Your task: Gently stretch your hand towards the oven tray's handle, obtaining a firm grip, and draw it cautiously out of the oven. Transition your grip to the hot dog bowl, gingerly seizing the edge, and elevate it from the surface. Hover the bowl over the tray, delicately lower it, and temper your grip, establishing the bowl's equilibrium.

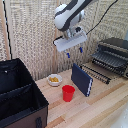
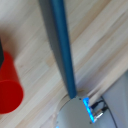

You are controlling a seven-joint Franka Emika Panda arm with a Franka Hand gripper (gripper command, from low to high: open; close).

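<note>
Exterior view | hot dog bowl (image 1: 54, 79) w/ yellow food | hand (image 1: 73, 53) apart, empty

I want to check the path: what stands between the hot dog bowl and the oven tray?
In the exterior view, the upright dark blue book stands between the hot dog bowl and the oven tray. The red cup sits nearer the camera.

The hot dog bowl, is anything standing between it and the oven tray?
Yes. The upright dark blue book stands on the table between the hot dog bowl and the oven tray; the red cup sits nearer, off that path.
</note>
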